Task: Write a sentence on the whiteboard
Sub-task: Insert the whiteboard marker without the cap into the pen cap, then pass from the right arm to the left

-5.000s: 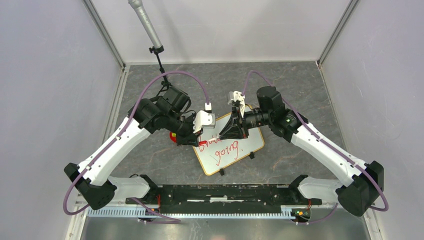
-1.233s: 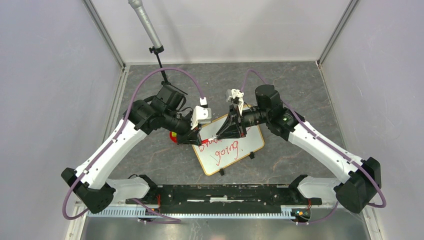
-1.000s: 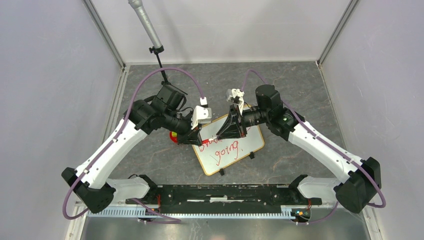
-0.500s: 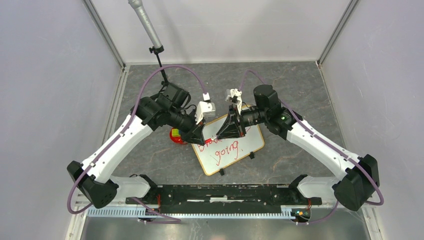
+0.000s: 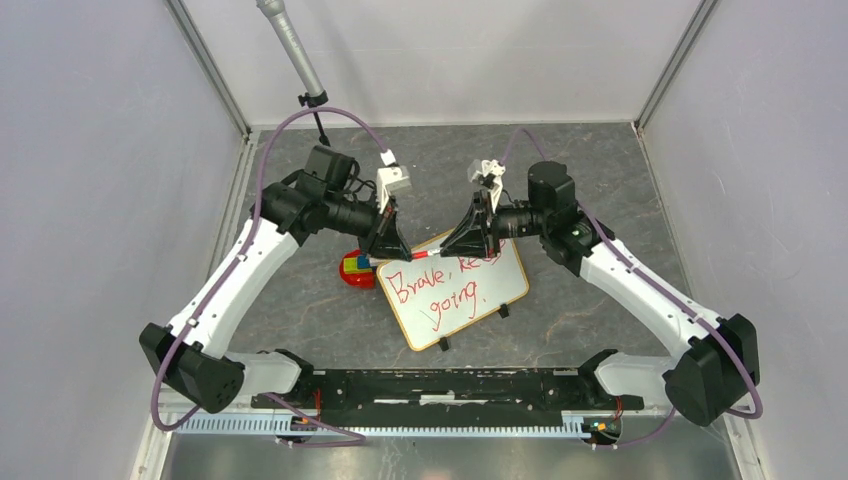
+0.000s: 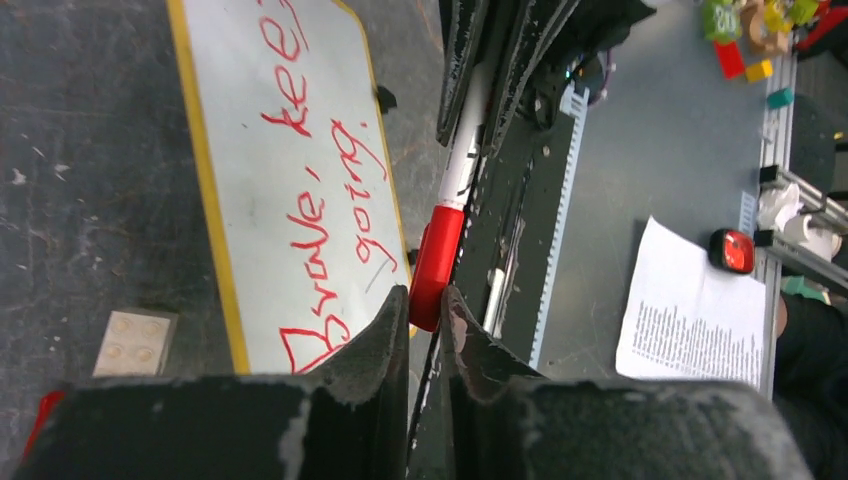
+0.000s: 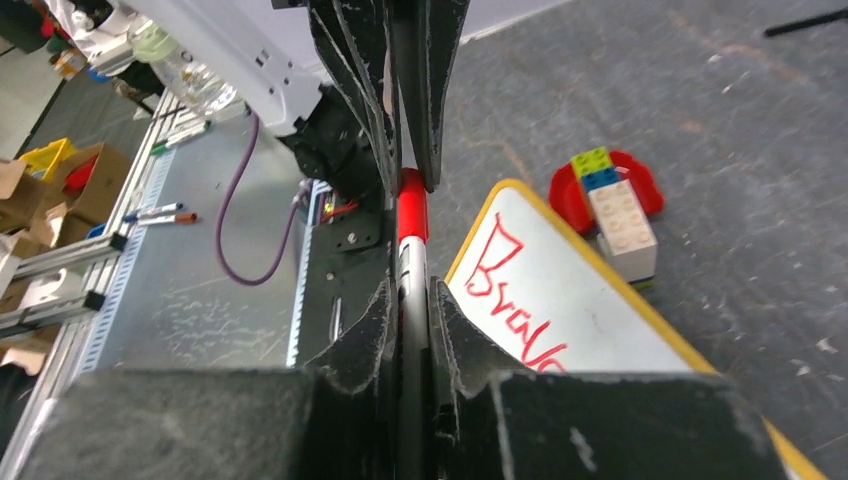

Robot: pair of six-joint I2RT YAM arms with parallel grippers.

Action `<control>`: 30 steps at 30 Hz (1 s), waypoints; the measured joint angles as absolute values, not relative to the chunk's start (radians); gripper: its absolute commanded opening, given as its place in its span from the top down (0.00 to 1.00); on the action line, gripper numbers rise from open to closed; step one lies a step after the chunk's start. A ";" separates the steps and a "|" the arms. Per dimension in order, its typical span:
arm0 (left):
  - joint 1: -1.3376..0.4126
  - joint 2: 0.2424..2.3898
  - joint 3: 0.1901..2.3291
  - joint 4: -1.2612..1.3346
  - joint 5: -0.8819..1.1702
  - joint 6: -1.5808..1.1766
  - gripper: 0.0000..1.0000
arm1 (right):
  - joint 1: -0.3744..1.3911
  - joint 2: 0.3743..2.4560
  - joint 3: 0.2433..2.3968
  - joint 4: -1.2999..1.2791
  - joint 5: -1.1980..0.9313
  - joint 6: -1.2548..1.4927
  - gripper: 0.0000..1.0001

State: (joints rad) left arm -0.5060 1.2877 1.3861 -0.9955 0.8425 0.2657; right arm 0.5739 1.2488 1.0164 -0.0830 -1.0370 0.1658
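Whiteboard point(image 5: 506, 282) lay flat on the grey tabletop point(image 5: 600, 180) near the centre of the top view, skewed so its long edges ran roughly 8 to 2 o'clock. The sentence point(image 5: 447, 288) stood on it in red, two lines, "Brave, ke…" over "going." Both arms met above the board's 11 o'clock corner. Right gripper point(image 7: 408, 292) was clamped tight round the barrel of the marker point(image 6: 463, 168). Left gripper point(image 6: 425, 303) came in from 9 o'clock, jaws all but closed, tips nipping the end of the red cap point(image 6: 437, 262). Judged reason: the pen was held level and clear of the board, one arm at each end on a single line, because a cap needs a push along the barrel against a fixed hold. Writing looked finished, capping in hand. Lego bricks point(image 7: 618, 218) on a red dish point(image 7: 572, 190) sat just beside the board at its 9 o'clock, apart from the frame and seemingly no part of the job. Hard to make out: from above, the right gripper covered the tail of "keep". The nib was hidden under the cap, so its seating could not be told. The left wrist view cut the board off at 12 o'clock. How much of the cap lay between the left tips was not visible.
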 measured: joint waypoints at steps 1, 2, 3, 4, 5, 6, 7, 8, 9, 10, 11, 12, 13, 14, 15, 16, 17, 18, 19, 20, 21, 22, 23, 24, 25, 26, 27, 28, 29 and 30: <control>-0.487 1.288 1.386 -0.973 0.863 0.257 0.66 | 0.564 1.244 1.008 -0.047 -1.036 0.179 1.00; -0.471 1.288 1.386 -0.954 0.879 0.248 0.58 | 0.557 1.242 1.003 -0.019 -1.036 0.190 1.00; -0.458 1.288 1.386 -0.934 0.896 0.239 0.52 | 0.551 1.240 1.001 -0.006 -1.036 0.199 1.00; -0.441 1.288 1.388 -0.907 0.919 0.227 0.49 | 0.542 1.239 0.992 0.007 -1.036 0.213 1.00; -0.425 1.288 1.393 -0.892 0.931 0.223 0.44 | 0.532 1.239 0.982 0.016 -1.037 0.224 1.00; -0.412 1.288 1.400 -0.888 0.940 0.223 0.41 | 0.522 1.239 0.970 0.026 -1.038 0.241 1.00; -0.398 1.288 1.410 -0.888 0.945 0.228 0.39 | 0.509 1.239 0.958 0.037 -1.039 0.258 1.00; -0.389 1.288 1.420 -0.890 0.945 0.239 0.35 | 0.495 1.239 0.945 0.051 -1.038 0.273 1.00; -0.384 1.288 1.428 -0.894 0.945 0.251 0.33 | 0.486 1.239 0.934 0.060 -1.038 0.289 1.00; -0.382 1.287 1.433 -0.897 0.946 0.267 0.31 | 0.477 1.239 0.925 0.075 -1.038 0.305 1.00; -0.384 1.285 1.434 -0.908 0.946 0.289 0.29 | 0.472 1.239 0.916 0.088 -1.038 0.321 1.00; -0.388 1.284 1.433 -0.923 0.943 0.311 0.27 | 0.469 1.239 0.908 0.103 -1.039 0.339 1.00; -0.394 1.283 1.433 -0.937 0.937 0.335 0.24 | 0.469 1.239 0.902 0.121 -1.040 0.358 1.00; -0.402 1.282 1.433 -0.946 0.928 0.353 0.23 | 0.469 1.239 0.898 0.136 -1.044 0.377 1.00; -0.415 1.280 1.429 -0.951 0.912 0.371 0.22 | 0.469 1.239 0.893 0.155 -1.048 0.395 1.00; -0.430 1.278 1.427 -0.957 0.892 0.389 0.22 | 0.469 1.239 0.890 0.171 -1.051 0.410 1.00; -0.447 1.276 1.425 -0.965 0.864 0.411 0.22 | 0.471 1.239 0.883 0.197 -1.058 0.434 1.00; -0.460 1.276 1.425 -0.968 0.860 0.416 0.22 | 0.471 1.239 0.877 0.220 -1.063 0.456 1.00; -0.480 1.276 1.425 -0.971 0.834 0.429 0.22 | 0.474 1.239 0.870 0.240 -1.069 0.477 1.00; -0.498 1.276 1.425 -0.972 0.813 0.439 0.22 | 0.478 1.239 0.865 0.256 -1.074 0.493 1.00; -0.511 1.276 1.425 -0.973 0.796 0.448 0.22 | 0.481 1.239 0.862 0.267 -1.077 0.506 1.00; -0.531 1.276 1.425 -0.973 0.772 0.454 0.22 | 0.485 1.239 0.859 0.280 -1.079 0.518 1.00; -0.550 1.276 1.425 -0.974 0.748 0.459 0.23 | 0.490 1.239 0.857 0.290 -1.082 0.529 1.00; -0.570 1.276 1.425 -0.974 0.724 0.467 0.24 | 0.493 1.239 0.857 0.297 -1.084 0.537 1.00; -0.585 1.276 1.424 -0.974 0.706 0.472 0.26 | 0.497 1.239 0.856 0.303 -1.085 0.542 1.00; -0.605 1.276 1.421 -0.974 0.684 0.478 0.30 | 0.501 1.239 0.855 0.308 -1.087 0.548 1.00; -0.617 1.276 1.418 -0.975 0.674 0.482 0.36 | 0.503 1.239 0.855 0.312 -1.089 0.554 1.00; -0.630 1.277 1.415 -0.976 0.656 0.488 0.41 | 0.505 1.239 0.855 0.317 -1.092 0.558 1.00; -0.641 1.277 1.412 -0.977 0.645 0.493 0.46 | 0.508 1.239 0.855 0.322 -1.093 0.562 1.00; -0.651 1.277 1.412 -0.979 0.633 0.497 0.51 | 0.509 1.239 0.855 0.325 -1.095 0.565 1.00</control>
State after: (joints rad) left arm -0.6506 1.2774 1.4120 -0.9794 0.6327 0.4969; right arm 0.5091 1.2388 0.8547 0.3252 -1.0946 0.5648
